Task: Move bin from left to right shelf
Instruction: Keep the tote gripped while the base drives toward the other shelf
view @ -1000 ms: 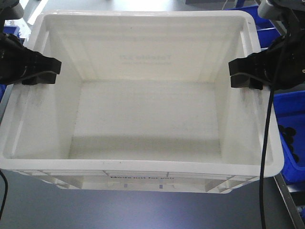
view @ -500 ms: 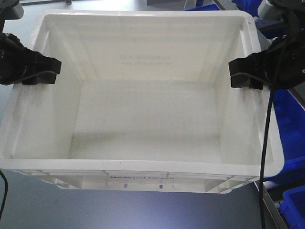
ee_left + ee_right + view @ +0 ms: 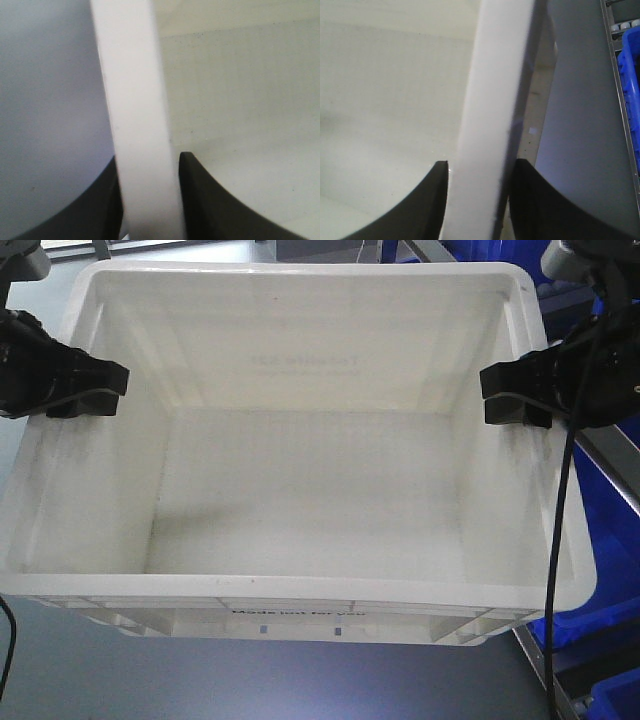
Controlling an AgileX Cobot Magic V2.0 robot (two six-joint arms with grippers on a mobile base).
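Note:
The white bin (image 3: 300, 591) fills the front view, empty, with black print on its near side. My left gripper (image 3: 86, 390) is shut on the bin's left rim, and my right gripper (image 3: 514, 396) is shut on the right rim. In the left wrist view the rim (image 3: 132, 90) runs up between the black fingers of the left gripper (image 3: 148, 157), which press both its sides. The right wrist view shows the same hold: the rim (image 3: 500, 75) is clamped in the right gripper (image 3: 481, 161). The bin's underside is hidden.
A grey surface (image 3: 250, 680) lies below the bin's near edge. Blue plastic bins (image 3: 605, 520) and a metal shelf rail (image 3: 612, 455) stand close on the right. The rail and a blue bin (image 3: 630, 75) also show in the right wrist view.
The bin and both grippers keep their places in the view. The background has slid: the blue bins and shelf rail at right have shifted toward the lower left.

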